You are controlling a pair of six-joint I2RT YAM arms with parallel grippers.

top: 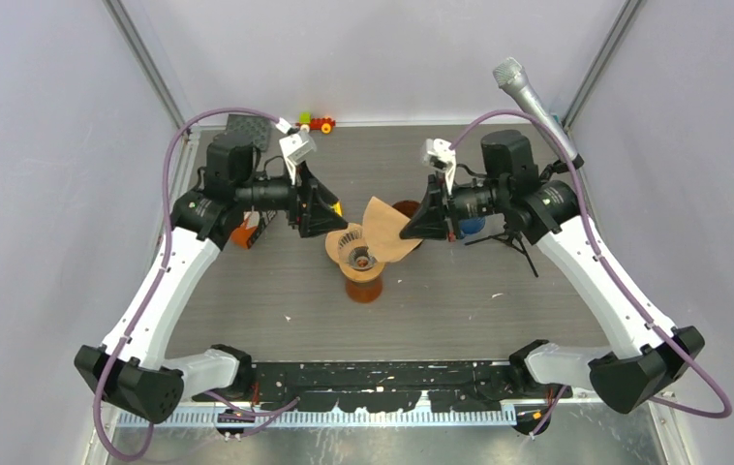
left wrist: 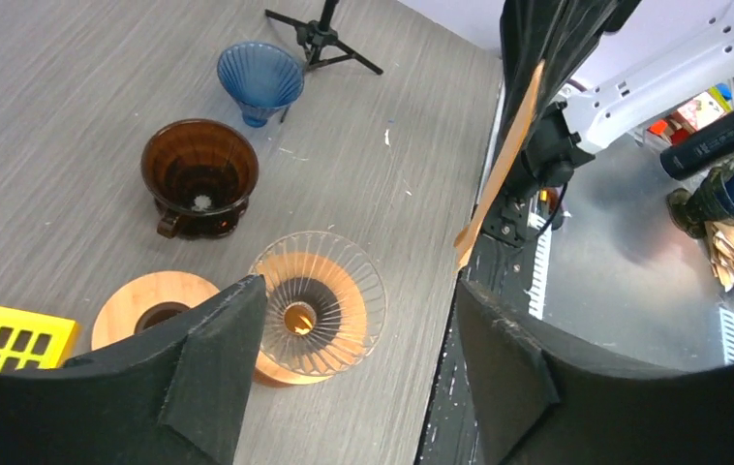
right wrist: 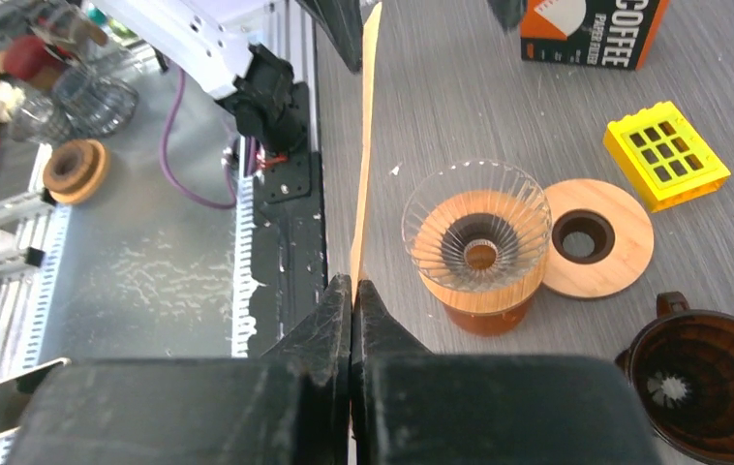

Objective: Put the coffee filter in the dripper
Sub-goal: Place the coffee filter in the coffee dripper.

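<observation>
The brown paper coffee filter [top: 385, 229] hangs flat in the air just right of and above the dripper [top: 357, 254], a clear ribbed glass cone in a wooden collar on an amber carafe. My right gripper [top: 413, 227] is shut on the filter's right edge. In the right wrist view the filter [right wrist: 367, 145] runs edge-on from the closed right gripper [right wrist: 353, 287], left of the dripper [right wrist: 479, 238]. My left gripper [left wrist: 358, 291] stands open above the dripper [left wrist: 317, 306], nothing between its fingers, the filter [left wrist: 499, 165] beyond it.
A dark brown dripper [left wrist: 198, 176], a blue dripper [left wrist: 259, 77], a wooden ring [left wrist: 148, 302] and a yellow brick [left wrist: 15, 339] lie around the dripper. A coffee box [right wrist: 591, 29] stands at the left, a microphone [top: 528, 95] on a tripod at the back right.
</observation>
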